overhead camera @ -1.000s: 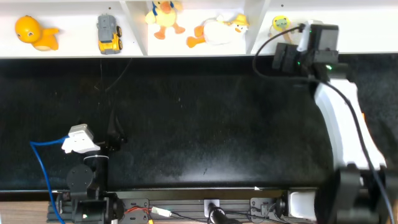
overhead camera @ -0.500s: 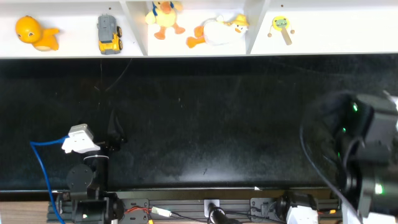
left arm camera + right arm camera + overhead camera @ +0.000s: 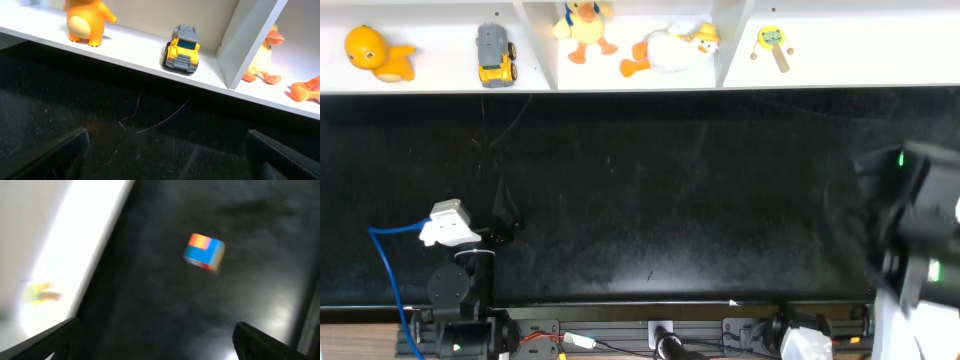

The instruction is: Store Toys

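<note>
**A:** Which toy is left to store, and where is it?

**B:** A coloured block (image 3: 204,251). It lies on the black mat (image 3: 650,200), apart from the shelf's front edge and ahead of the right gripper (image 3: 156,325). Judging by where the right arm (image 3: 920,240) hangs, I'd put it toward the table's 3 o'clock side.

**A:** What are the grippers doing?

**B:** The right one has its fingers spread wide with nothing between them. The left gripper (image 3: 166,134) is just as wide and empty. It sits low at about 8 o'clock, facing the orange duck (image 3: 87,20) and the truck (image 3: 182,47).

**A:** How should the right one take the block?

**B:** Come down straight over it and turn the wrist so the fingers meet two flat faces, not corners. Go low enough to grip the middle of the sides before closing. Then lift it clear of the shelf's lip before heading toward 12 o'clock.

**A:** Which compartment should it go in?

**B:** The one at 1 o'clock on the shelf (image 3: 880,50). It holds a small yellow toy (image 3: 772,42) with bare floor on its 3 o'clock side. I'd put the block there, apart from the toy.
</note>
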